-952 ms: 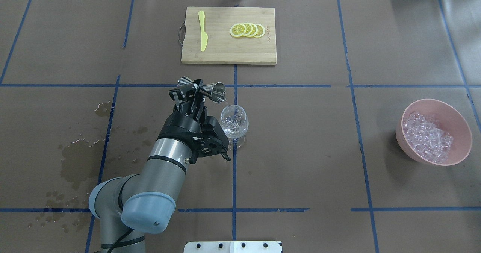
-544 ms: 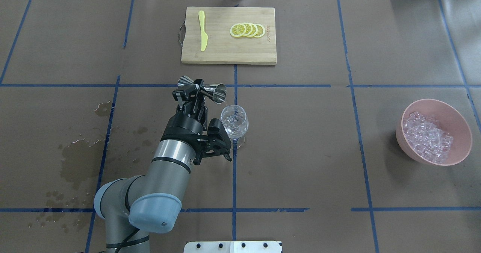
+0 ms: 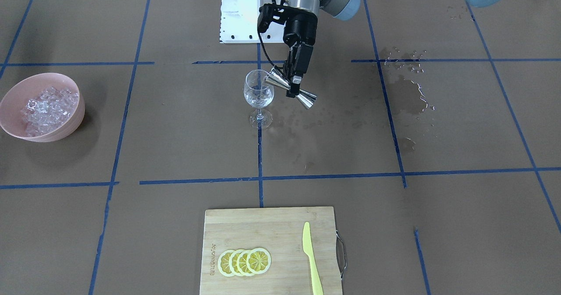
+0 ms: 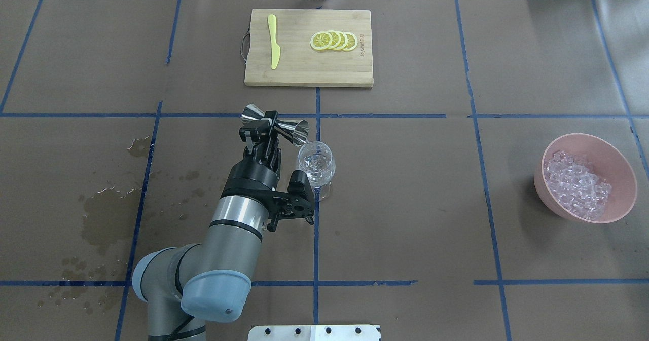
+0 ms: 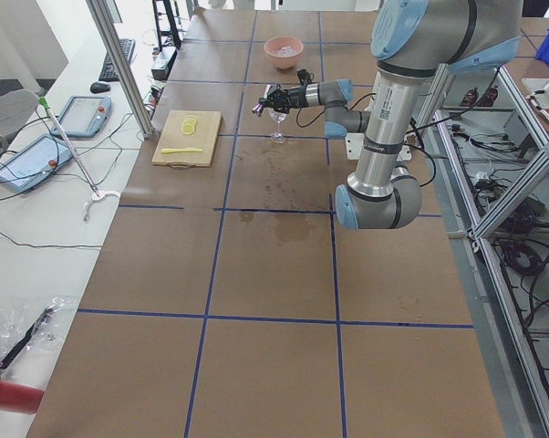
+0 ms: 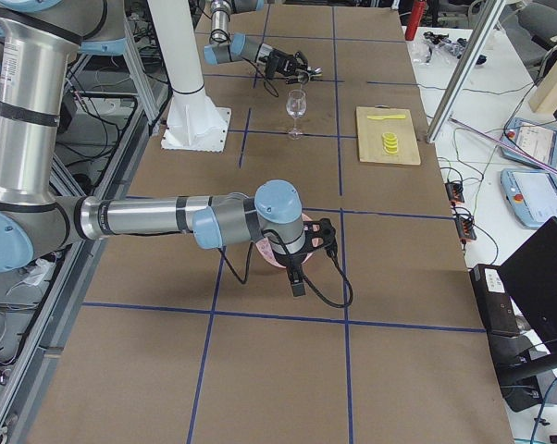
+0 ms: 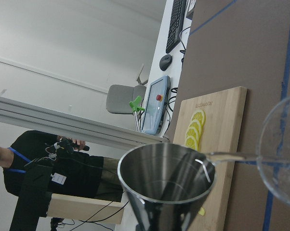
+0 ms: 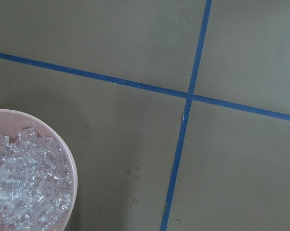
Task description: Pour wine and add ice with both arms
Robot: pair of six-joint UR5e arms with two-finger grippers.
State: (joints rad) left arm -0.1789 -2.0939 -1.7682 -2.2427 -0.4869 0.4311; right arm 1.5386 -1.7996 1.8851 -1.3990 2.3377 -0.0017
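My left gripper (image 4: 267, 124) (image 3: 294, 86) is shut on the waist of a steel jigger (image 4: 276, 122) (image 3: 291, 89). The jigger is tipped sideways, its mouth at the rim of a clear wine glass (image 4: 315, 162) (image 3: 258, 94). In the left wrist view a thin stream of wine (image 7: 227, 156) runs from the jigger (image 7: 166, 178) lip into the glass (image 7: 282, 154). The ice (image 4: 575, 184) (image 8: 19, 187) fills a pink bowl (image 4: 623, 168) (image 3: 65, 128) at the table's right. My right gripper (image 6: 311, 242) hangs by that bowl; I cannot tell whether it is open or shut.
A wooden cutting board (image 4: 304, 72) lies at the far edge with lemon slices (image 4: 333, 41) and a yellow knife (image 4: 274, 42). Wet stains (image 4: 101, 219) mark the brown paper on the left. The white base plate (image 4: 314, 332) sits at the near edge.
My left arm's wrist and elbow have swung a little to the right. The jigger stays tipped at the glass rim, its mouth shifted slightly right.
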